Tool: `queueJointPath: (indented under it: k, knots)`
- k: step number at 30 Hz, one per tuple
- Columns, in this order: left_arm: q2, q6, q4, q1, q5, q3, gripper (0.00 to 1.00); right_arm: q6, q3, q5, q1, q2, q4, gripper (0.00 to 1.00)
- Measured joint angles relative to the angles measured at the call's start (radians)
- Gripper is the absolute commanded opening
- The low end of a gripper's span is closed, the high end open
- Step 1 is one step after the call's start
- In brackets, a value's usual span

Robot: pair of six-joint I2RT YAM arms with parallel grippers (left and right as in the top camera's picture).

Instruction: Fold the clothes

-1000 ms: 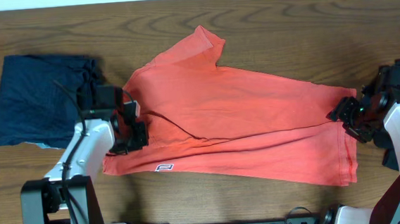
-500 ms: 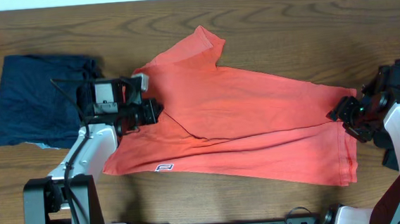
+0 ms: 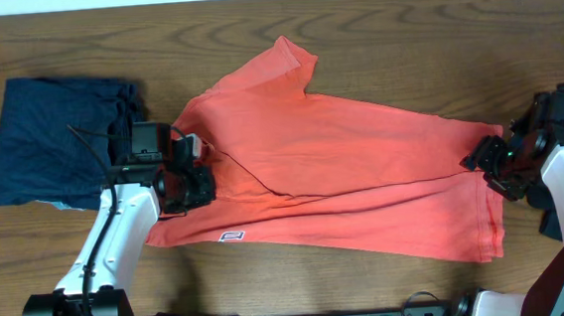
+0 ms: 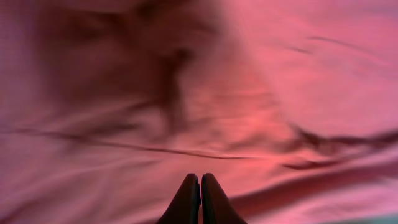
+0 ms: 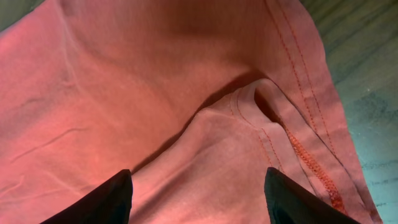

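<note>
Your left gripper [image 4: 200, 180] has its fingers together, holding nothing visible, over the left part of the coral T-shirt [image 3: 342, 164] spread mid-table. Your right gripper [image 5: 198, 175] stands apart over the right hem. I judge the folding is just beginning; next, pinch an edge. Only overhead shows the navy garment [image 3: 47, 140], far left.

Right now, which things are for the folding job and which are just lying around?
For the job: coral-red T-shirt.
Just there: wooden table; navy garment.
</note>
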Motion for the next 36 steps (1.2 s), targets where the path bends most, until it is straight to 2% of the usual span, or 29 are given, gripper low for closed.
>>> queueJointPath:
  k: [5,10,12,19,23,27,28,30,31,34,36]
  knots:
    - [0.026,0.001,0.151,-0.001,-0.116,-0.04,0.06,0.0,0.0,0.0,0.0,0.0,0.008,0.67]
    - [0.116,0.001,0.277,-0.029,-0.129,-0.069,0.06,0.0,0.0,0.0,0.0,0.0,0.008,0.67]
    - [0.144,0.0,0.325,-0.054,-0.082,-0.076,0.06,0.0,0.0,0.0,0.0,0.0,0.008,0.67]
    - [0.118,-0.056,0.46,-0.154,0.225,-0.071,0.06,0.0,0.0,0.0,0.0,0.0,0.003,0.67]
    - [0.043,-0.068,0.476,-0.179,0.296,-0.07,0.06,0.0,0.0,0.0,0.0,0.0,0.002,0.67]
    - [-0.049,-0.08,0.437,-0.17,0.293,-0.067,0.08,0.0,0.0,0.0,0.0,0.0,0.002,0.67]
    - [-0.077,-0.081,0.401,-0.164,0.27,-0.064,0.14,0.0,0.0,0.0,0.0,0.0,0.001,0.67]
    - [-0.128,-0.083,0.294,-0.156,0.195,-0.056,0.45,-0.001,0.0,0.0,0.0,0.0,0.0,0.67]
    - [-0.143,-0.076,0.251,-0.154,0.161,-0.055,0.52,-0.002,0.0,0.0,0.0,0.0,0.0,0.67]
    - [-0.158,-0.06,0.124,-0.153,0.031,-0.053,0.55,-0.004,0.0,0.0,0.0,0.0,0.0,0.68]
    - [-0.145,-0.055,0.091,-0.153,-0.051,-0.054,0.55,-0.004,0.0,0.0,0.0,0.0,0.0,0.68]
